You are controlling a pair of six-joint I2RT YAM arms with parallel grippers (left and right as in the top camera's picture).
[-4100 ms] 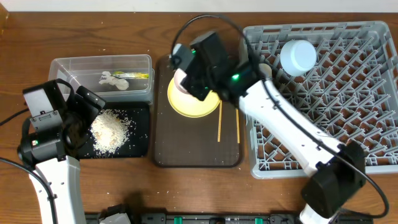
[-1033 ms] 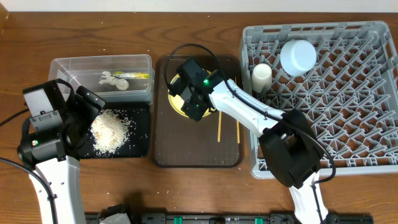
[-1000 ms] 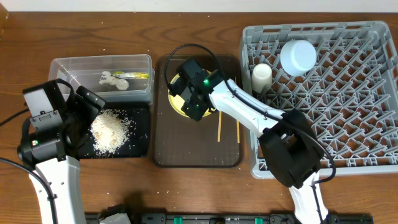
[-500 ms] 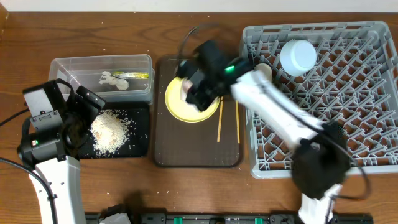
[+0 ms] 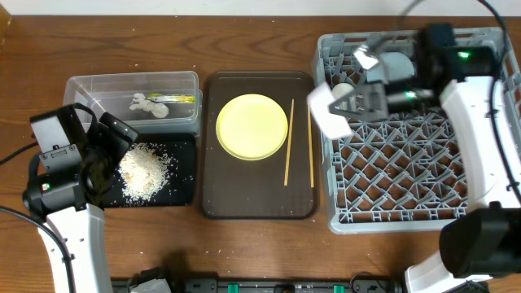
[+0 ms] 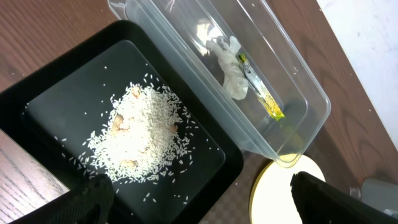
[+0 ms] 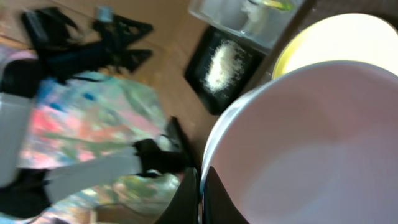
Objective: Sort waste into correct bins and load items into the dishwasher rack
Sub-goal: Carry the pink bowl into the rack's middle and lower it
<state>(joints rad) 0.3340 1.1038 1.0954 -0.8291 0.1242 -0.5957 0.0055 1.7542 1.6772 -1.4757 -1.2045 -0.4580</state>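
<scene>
Our right gripper (image 7: 200,198) is clenched on the rim of the white bowl (image 7: 298,143). The bowl is smooth, pale and faintly pink inside, hangs over the left edge of the rack (image 5: 407,187), and is smeared by blur from overhead. Our left gripper (image 6: 205,199) stands released above the rice (image 6: 140,140) in the black tray (image 6: 56,81), and the right arm (image 5: 472,106) hides part of the blue bowl (image 5: 399,63) in the rack.

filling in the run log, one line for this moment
right fingers: shut on white bowl rim, over rack edge | left fingers: open above black tray | yellow plate, chopsticks: on brown tray
</scene>
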